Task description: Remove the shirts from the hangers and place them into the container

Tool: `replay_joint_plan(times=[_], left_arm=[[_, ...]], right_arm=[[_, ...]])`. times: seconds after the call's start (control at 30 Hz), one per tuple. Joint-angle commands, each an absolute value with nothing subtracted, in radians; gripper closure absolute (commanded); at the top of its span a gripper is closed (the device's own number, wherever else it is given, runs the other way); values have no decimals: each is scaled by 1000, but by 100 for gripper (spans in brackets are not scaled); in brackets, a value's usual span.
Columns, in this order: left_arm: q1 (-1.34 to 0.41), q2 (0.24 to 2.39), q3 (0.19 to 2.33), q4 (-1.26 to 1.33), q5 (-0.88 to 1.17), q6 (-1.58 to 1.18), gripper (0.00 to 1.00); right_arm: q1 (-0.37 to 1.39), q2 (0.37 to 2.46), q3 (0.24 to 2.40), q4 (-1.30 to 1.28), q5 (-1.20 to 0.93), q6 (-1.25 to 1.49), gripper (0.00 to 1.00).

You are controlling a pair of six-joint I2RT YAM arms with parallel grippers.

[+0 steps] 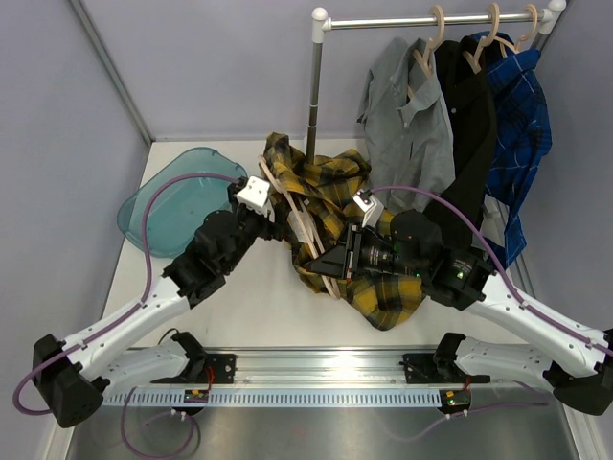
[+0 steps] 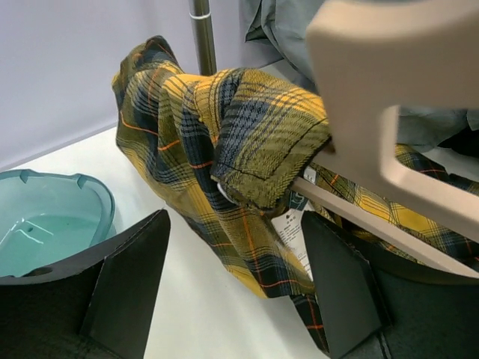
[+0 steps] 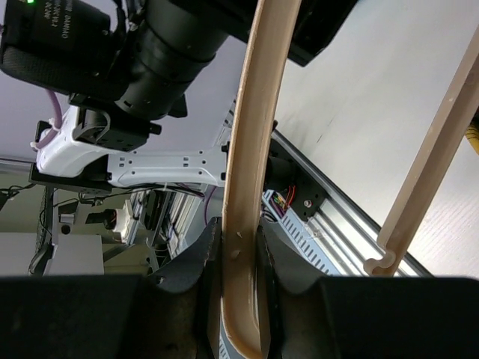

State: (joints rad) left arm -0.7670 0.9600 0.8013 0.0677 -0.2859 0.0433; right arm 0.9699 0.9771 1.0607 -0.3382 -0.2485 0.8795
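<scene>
As both arms reach in over it, table: white top, grey walls around, arm bases at near edge.
Rail stand: white-and-metal, upright pole at the far middle, rail running right along the back.
Hung shirts: grey shirt, black shirt and blue-and-black plaid shirt, left to right and overlapping, far right of the table.
Rail hangers: three beige hooks over the rail, one per hung shirt.
Yellow-and-black plaid shirt: off the rail, crumpled in a heap mid-table from the pole's foot toward the right arm. Partly draped over a hanger.
Teal oval tub: translucent, rolled rim, far-left part of the table. Near the heap's left edge, not touching it. None of the yellow plaid cloth is inside.
Left gripper: released, fingers wide apart. It sits high at the heap's left side, between tub and shirt. Plaid cloth lies ahead and between the fingers, not pinched.
Right gripper: clenched on a bar of the beige hanger, which runs straight up between the pads. It sits over the heap's near-right side.
Beige hanger, rest: second bar seen to the right in the right wrist view. One arm pokes out under a plaid fold in the left wrist view. Hook not visible.
Care label: white printed tag on the shirt below that fold, text too small to read.
</scene>
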Motion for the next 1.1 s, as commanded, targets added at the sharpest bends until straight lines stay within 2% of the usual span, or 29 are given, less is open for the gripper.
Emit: replay_joint_plan(times=[0.0, 0.1, 0.23, 0.37, 0.4, 0.53, 0.8, 1.07], left_arm=[[-758, 982, 793, 207, -252, -27, 25], [-758, 996, 776, 250, -273, -49, 29], [-749, 999, 741, 333, -319, -75, 42], [-744, 997, 715, 379, -333, -90, 66], [-742, 1000, 715, 383, -339, -92, 78], [-733, 1006, 716, 409, -357, -109, 100], [-692, 1020, 759, 394, -429, -161, 100], [-621, 1077, 938, 284, -500, -213, 100]], right_arm=[[980, 946, 1094, -225, -281, 870, 100], [980, 940, 1097, -221, -279, 868, 100], [980, 931, 1094, -221, -275, 868, 100], [980, 916, 1086, -224, -268, 871, 100], [980, 911, 1085, -225, -262, 871, 100], [980, 899, 1085, -233, -259, 870, 100], [980, 847, 1075, -310, -256, 861, 100], [979, 736, 1019, -414, -294, 873, 100]])
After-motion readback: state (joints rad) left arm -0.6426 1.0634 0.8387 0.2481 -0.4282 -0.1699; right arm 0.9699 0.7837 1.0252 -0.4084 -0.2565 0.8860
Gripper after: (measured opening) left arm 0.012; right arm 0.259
